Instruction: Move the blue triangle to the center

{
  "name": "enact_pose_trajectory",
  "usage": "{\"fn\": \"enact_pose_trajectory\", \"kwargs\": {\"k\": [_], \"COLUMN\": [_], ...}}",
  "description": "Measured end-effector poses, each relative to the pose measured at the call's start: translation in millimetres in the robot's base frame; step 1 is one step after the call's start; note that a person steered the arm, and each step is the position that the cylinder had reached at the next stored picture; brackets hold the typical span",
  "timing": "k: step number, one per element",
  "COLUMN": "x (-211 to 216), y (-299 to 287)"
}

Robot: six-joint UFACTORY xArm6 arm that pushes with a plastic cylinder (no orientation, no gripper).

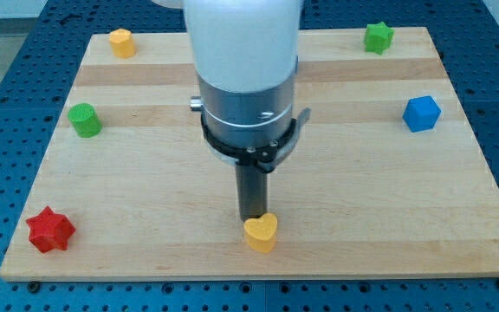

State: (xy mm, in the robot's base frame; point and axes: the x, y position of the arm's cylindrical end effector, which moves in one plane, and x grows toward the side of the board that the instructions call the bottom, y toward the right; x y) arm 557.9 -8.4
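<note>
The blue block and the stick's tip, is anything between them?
No. In the camera view only bare board lies between my tip and the blue block.

The blue block [422,113] sat flat on the wooden board [362,191], at roughly 3 o'clock from the board's middle, a touch toward 2 o'clock. It was small, bright blue and chunky, with a lighter top face and darker sides; its exact outline was hard to make out. It lay close to the board's right edge, alone, touching nothing else.
</note>
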Motion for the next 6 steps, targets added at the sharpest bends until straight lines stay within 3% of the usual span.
{"fn": "enact_pose_trajectory", "kwargs": {"k": [2, 4, 6], "x": [2, -93, -195], "y": [1, 12, 122]}}
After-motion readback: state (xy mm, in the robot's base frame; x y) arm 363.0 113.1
